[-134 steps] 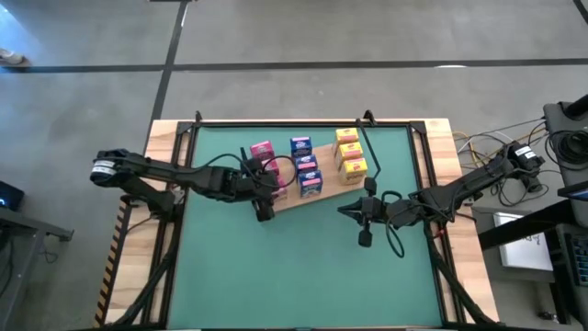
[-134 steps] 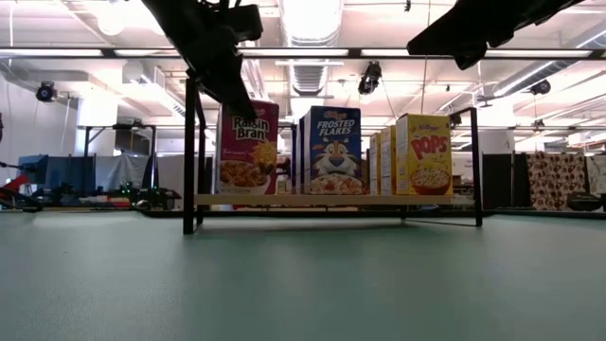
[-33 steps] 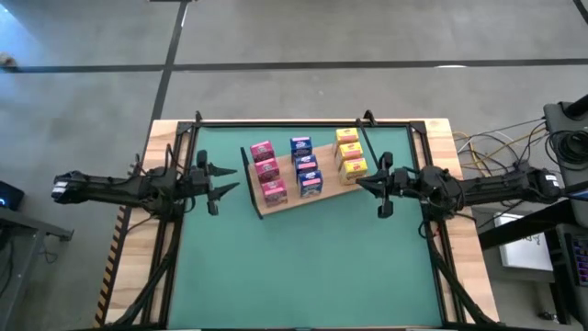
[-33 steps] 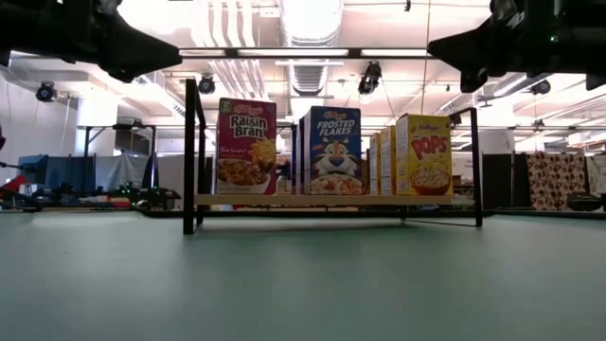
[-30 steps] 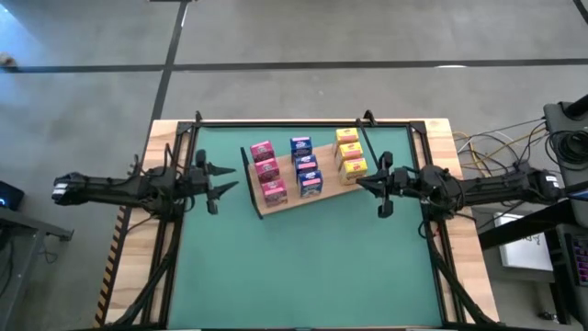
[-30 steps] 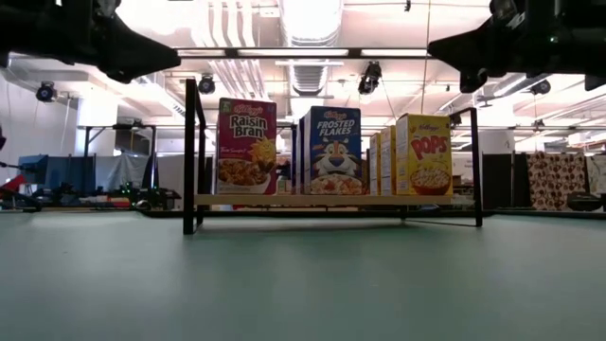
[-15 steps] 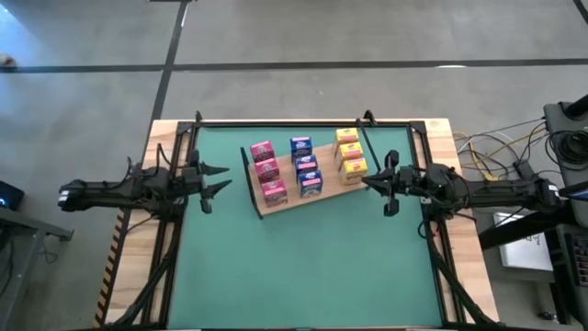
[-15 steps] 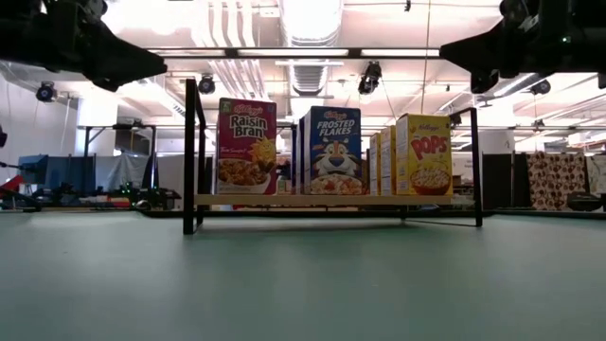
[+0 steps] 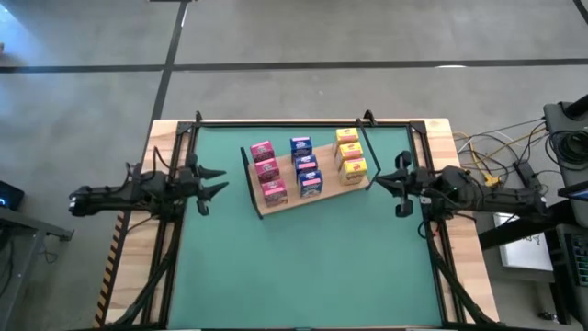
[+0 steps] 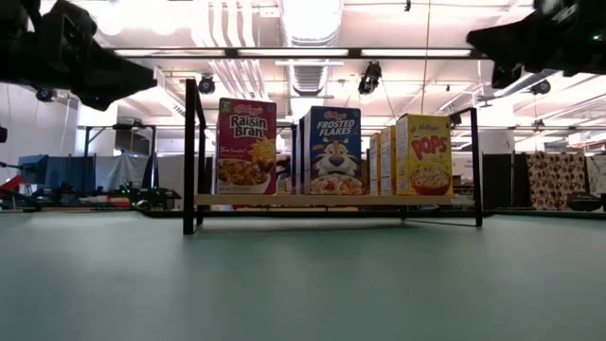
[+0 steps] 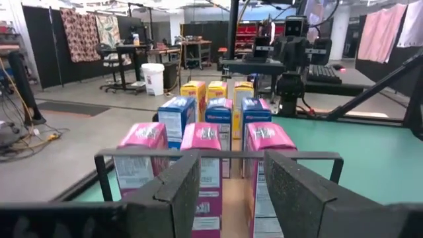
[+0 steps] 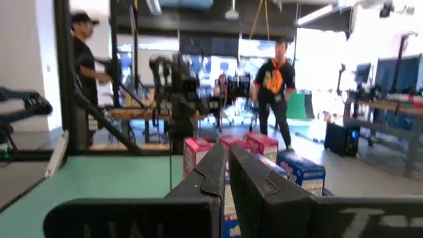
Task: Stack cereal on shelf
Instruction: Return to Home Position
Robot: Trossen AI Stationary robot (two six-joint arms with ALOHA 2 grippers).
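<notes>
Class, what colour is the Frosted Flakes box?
Frosted Flakes box: blue, clearest in the low view.

There are nine cereal boxes in all: three pink cereal boxes [image 9: 266,169], three blue cereal boxes [image 9: 306,165] and three yellow cereal boxes [image 9: 350,153], one row of three per colour. They share one shelf [image 9: 288,184] with two black wire end frames, on one green mat [image 9: 303,267]. There are two arms with one gripper each, the left gripper [image 9: 219,180] and the right gripper [image 9: 381,182], and two people [image 12: 273,82] stand in the room beyond, a possible third being too small to count
</notes>
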